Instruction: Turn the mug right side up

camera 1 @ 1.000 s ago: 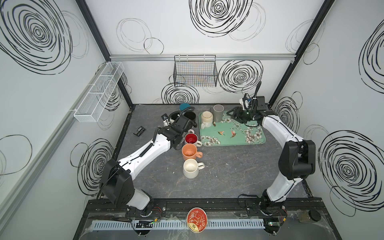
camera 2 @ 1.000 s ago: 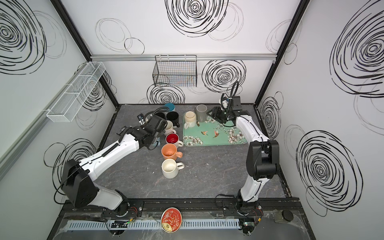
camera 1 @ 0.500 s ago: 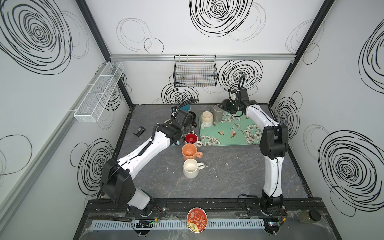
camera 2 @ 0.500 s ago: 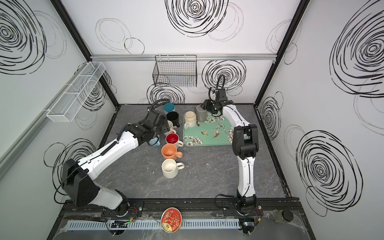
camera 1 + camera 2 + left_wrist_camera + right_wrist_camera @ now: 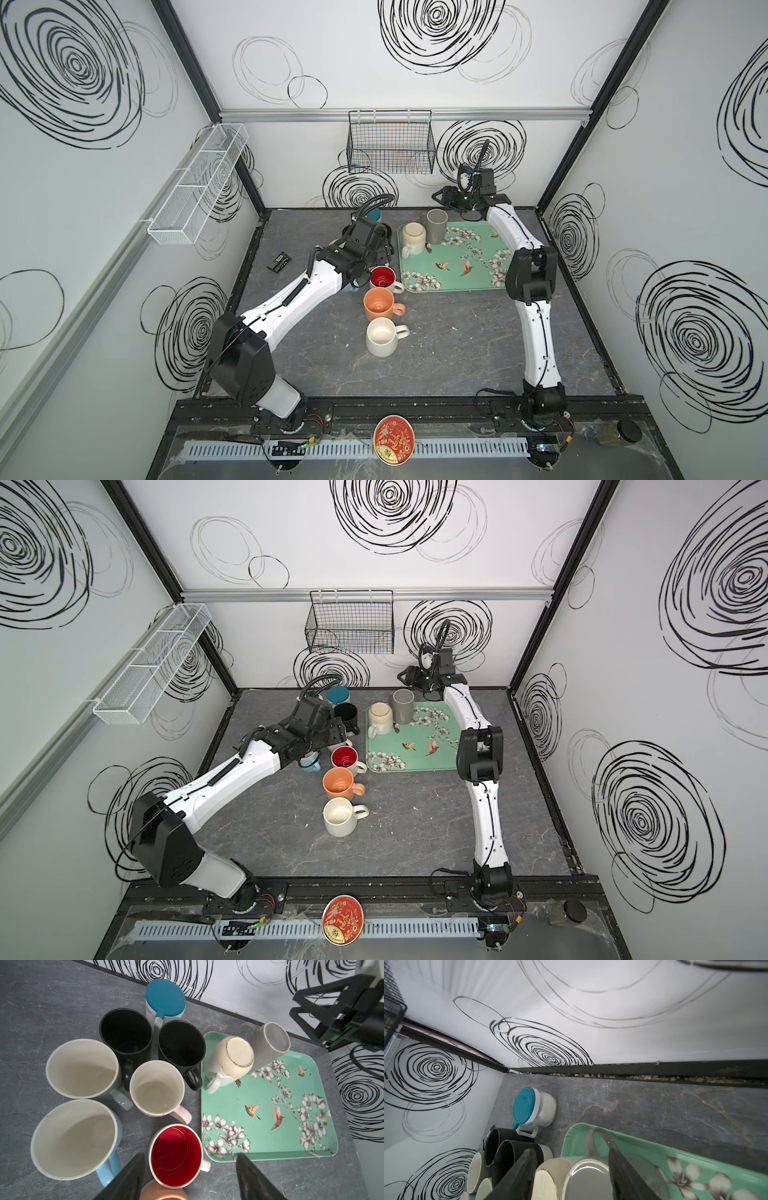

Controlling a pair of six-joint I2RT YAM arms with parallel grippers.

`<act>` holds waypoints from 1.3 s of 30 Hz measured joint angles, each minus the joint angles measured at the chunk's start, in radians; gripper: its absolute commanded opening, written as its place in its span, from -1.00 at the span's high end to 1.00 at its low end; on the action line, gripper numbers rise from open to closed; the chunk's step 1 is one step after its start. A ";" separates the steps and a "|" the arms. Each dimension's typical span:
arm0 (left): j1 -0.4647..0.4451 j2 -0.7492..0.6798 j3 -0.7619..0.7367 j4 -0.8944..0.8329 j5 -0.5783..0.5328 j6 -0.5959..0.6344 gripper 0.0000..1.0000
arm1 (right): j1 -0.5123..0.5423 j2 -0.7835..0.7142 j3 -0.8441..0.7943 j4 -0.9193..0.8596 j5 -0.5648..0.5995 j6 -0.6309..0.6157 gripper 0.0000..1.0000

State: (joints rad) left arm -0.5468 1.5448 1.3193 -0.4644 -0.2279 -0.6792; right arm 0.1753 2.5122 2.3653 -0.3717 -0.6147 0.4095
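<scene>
Two mugs stand upside down at the far left corner of the green floral tray (image 5: 478, 274): a tall grey mug (image 5: 436, 226) (image 5: 268, 1043) and a cream speckled mug (image 5: 414, 237) (image 5: 234, 1057) touching it. My right gripper (image 5: 442, 195) (image 5: 571, 1151) hangs open just behind and above the grey mug (image 5: 589, 1180), whose base shows between the jaws without contact. My left gripper (image 5: 189, 1155) is open and empty, hovering over the upright red mug (image 5: 176, 1155).
A row of upright mugs runs left of the tray: red (image 5: 382, 277), orange (image 5: 379, 303), cream (image 5: 381, 336). Behind them cluster two black mugs (image 5: 125, 1028), several pale ones and a teal-lidded jar (image 5: 165, 998). A wire basket (image 5: 390, 141) hangs on the back wall.
My right arm has swung from the tray's far right to behind the grey mug, its jaws opening a little wider. The left gripper moved farther out over the mug cluster.
</scene>
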 measured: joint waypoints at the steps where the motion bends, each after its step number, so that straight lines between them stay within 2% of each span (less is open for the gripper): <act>1: 0.000 0.003 0.001 -0.001 0.003 0.000 -0.44 | 0.000 0.008 0.000 -0.002 -0.007 -0.006 -0.22; 14: -0.007 0.003 0.002 0.001 0.003 -0.005 -0.42 | 0.003 -0.005 -0.034 -0.040 -0.065 -0.141 0.05; 21: -0.035 0.003 0.001 0.005 0.004 -0.018 -0.42 | 0.006 -0.128 -0.216 -0.075 -0.051 -0.195 0.13; 30: -0.101 0.005 -0.003 0.041 0.008 -0.053 -0.41 | 0.028 -0.382 -0.532 -0.142 0.066 -0.223 0.29; 35: -0.137 0.030 -0.002 0.073 0.023 -0.065 -0.41 | 0.029 -0.486 -0.668 -0.160 0.092 -0.203 0.28; 39: -0.156 0.074 0.005 0.087 0.038 -0.069 -0.41 | 0.022 -0.530 -0.684 -0.161 0.106 -0.192 0.07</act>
State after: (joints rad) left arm -0.7025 1.6192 1.3243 -0.3771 -0.1898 -0.7479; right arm 0.1974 1.9820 1.6814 -0.5331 -0.5083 0.2180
